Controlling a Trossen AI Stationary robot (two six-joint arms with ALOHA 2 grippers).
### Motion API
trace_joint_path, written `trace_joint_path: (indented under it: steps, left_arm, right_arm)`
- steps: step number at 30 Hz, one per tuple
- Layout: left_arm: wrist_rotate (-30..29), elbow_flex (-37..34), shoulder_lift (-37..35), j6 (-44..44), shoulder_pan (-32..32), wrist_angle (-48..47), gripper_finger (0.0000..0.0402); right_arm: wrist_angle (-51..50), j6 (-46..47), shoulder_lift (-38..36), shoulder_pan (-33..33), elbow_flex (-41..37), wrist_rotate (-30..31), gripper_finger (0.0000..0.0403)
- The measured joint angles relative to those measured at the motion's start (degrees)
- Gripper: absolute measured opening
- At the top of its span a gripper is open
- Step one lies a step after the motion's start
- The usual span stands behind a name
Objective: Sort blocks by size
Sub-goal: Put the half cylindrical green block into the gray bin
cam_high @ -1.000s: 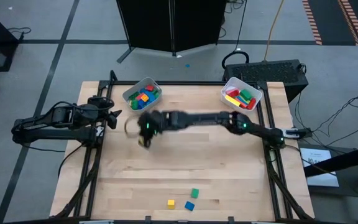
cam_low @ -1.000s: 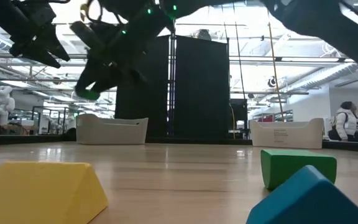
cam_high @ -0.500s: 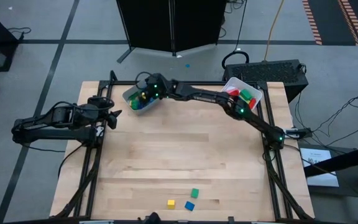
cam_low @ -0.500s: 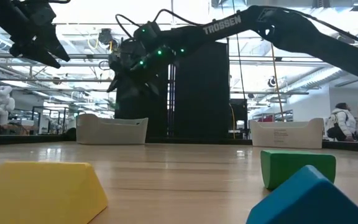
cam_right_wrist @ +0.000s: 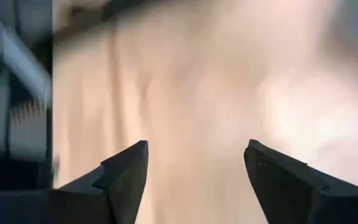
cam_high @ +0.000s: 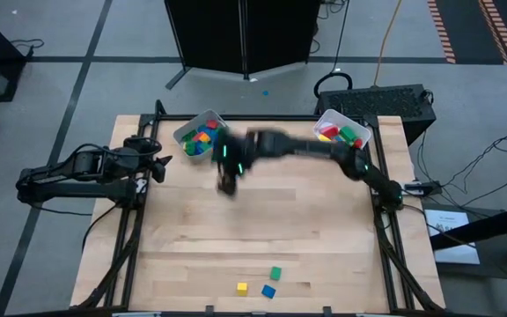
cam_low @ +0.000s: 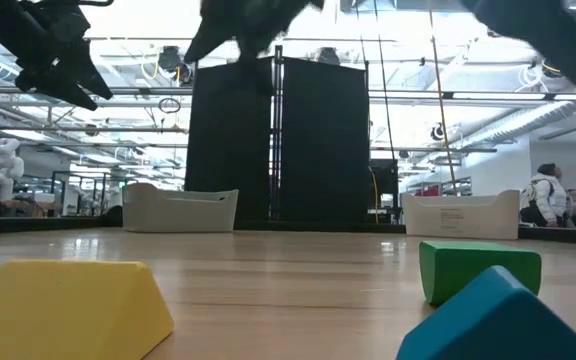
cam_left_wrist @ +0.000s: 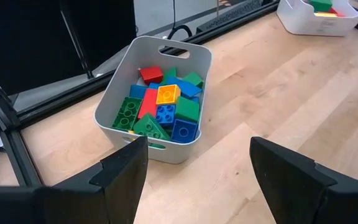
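a wooden table (cam_high: 324,229) is seen from straight above, with two dark robot arms. since half a second ago the right arm has been drawn back from over the white bin at the far left (cam_high: 202,135); the right gripper (cam_high: 228,182) is now held above bare wood just in front of that bin, blurred in mid-swing. a second ago it was lower over the table, a little further left. in the right wrist view its fingers (cam_right_wrist: 124,177) are seen spread apart with nothing between them. the left gripper (cam_high: 158,167) is unchanged, parked at the table's left edge beside the same bin; its fingers (cam_left_wrist: 126,171) are likewise spread wide and empty

the far-left bin is filled with small blocks (cam_left_wrist: 164,107) in red, blue, green and yellow, heaped at mixed angles with no shared direction; a yellow one lies on top, studs up. a second white bin at the far right (cam_high: 342,132) is seen holding red, green and yellow blocks, whose long axes cannot be told. three loose blocks are left near the front edge, none shifted: a green block (cam_high: 275,274), a yellow block (cam_high: 242,287) and a blue block (cam_high: 268,291), close together; all look roughly square from above
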Motion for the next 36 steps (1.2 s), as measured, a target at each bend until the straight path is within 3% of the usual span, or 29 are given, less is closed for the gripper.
trace_joint_path:
  steps: [3,6,14,19,26,36]
  left_arm:
    - [0.10,0.00,0.00,-0.04,0.00,0.00,0.0281]
    - [0.21,0.00,0.00,-0.06,0.00,0.02,0.0281]
    - [0.22,0.00,0.00,-0.13,-0.01,0.08,0.0281]
    - [0.22,0.00,0.00,-0.28,0.00,0.11,0.0281]
    - [0.24,0.00,0.00,-0.48,0.00,0.11,0.0281]
    - [0.24,0.00,0.00,-0.47,0.00,0.11,0.0281]
  right_arm:
    - [-8.50,-1.54,-1.01,8.88,-0.35,2.98,0.0250]
    - [-11.84,-0.24,-2.30,17.65,-0.37,10.80,0.0249]
    - [-17.67,12.97,-0.94,33.44,-0.35,27.01,0.0249]
    - [-20.28,21.02,0.42,39.24,-2.95,27.92,0.0249]
    - [-21.39,24.27,0.57,43.16,-9.11,26.95,0.0249]
    - [-11.53,24.04,0.50,42.96,-18.07,24.97,0.0249]
